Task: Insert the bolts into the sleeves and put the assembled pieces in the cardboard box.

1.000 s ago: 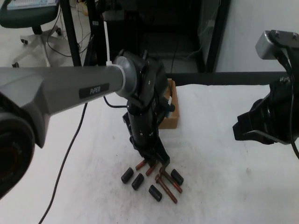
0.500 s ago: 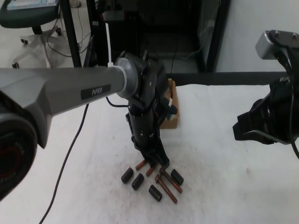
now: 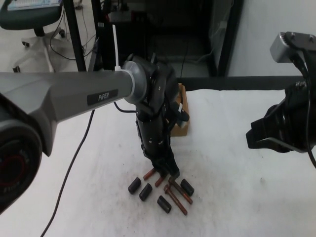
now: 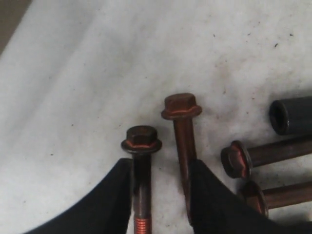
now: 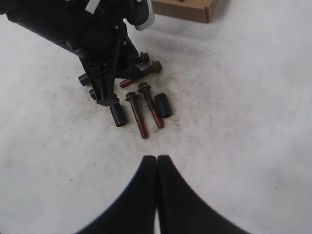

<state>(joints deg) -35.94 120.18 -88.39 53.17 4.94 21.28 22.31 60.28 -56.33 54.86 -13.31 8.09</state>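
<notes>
Four bolts [image 3: 176, 196] and four sleeves [image 3: 145, 191] lie loose in one cluster on the counter [image 3: 237, 197]. Box [image 3: 180, 127] sits beyond them, behind the left arm; no assembled piece seen.

Handling, judged: bolts are stiff metal, dense for their size, with round shanks likely to roll or slip. Best taken across the shank just under the flanged head. Sleeves are rigid dark tubes, also rollers.

Left arm comes in from the left, wrist bent steeply down. Left end effector [image 4: 161, 165] is spread, low over the cluster, fingers straddling two bolts side by side, nothing gripped. Risk: closing here may catch both.

Right arm is held high at the right, well apart. Right end effector [image 5: 157, 158] is clenched on nothing.
</notes>
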